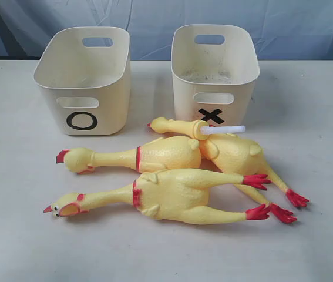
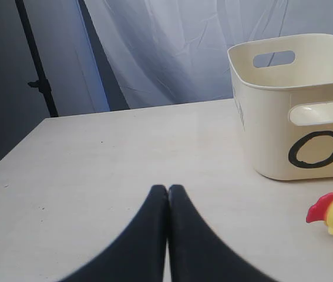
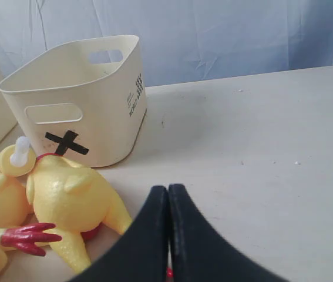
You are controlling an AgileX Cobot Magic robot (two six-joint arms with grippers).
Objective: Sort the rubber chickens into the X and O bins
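Three yellow rubber chickens lie on the table in front of the bins. The nearest chicken (image 1: 172,197) and the middle chicken (image 1: 154,155) wear red neck bands. The third chicken (image 1: 236,155) (image 3: 66,197) has a white stick (image 1: 225,129) (image 3: 20,150) at its neck. The O bin (image 1: 84,79) (image 2: 298,103) stands at the back left, the X bin (image 1: 213,70) (image 3: 81,100) at the back right. My left gripper (image 2: 168,189) is shut and empty, left of the O bin. My right gripper (image 3: 168,188) is shut and empty, beside the stick chicken's legs. Neither gripper shows in the exterior view.
A pale table (image 1: 25,235) carries everything. A wrinkled blue-white backdrop (image 1: 154,17) hangs behind it. A dark stand pole (image 2: 34,59) rises past the table's far left corner. A red comb (image 2: 322,208) of the middle chicken peeks in near the O bin.
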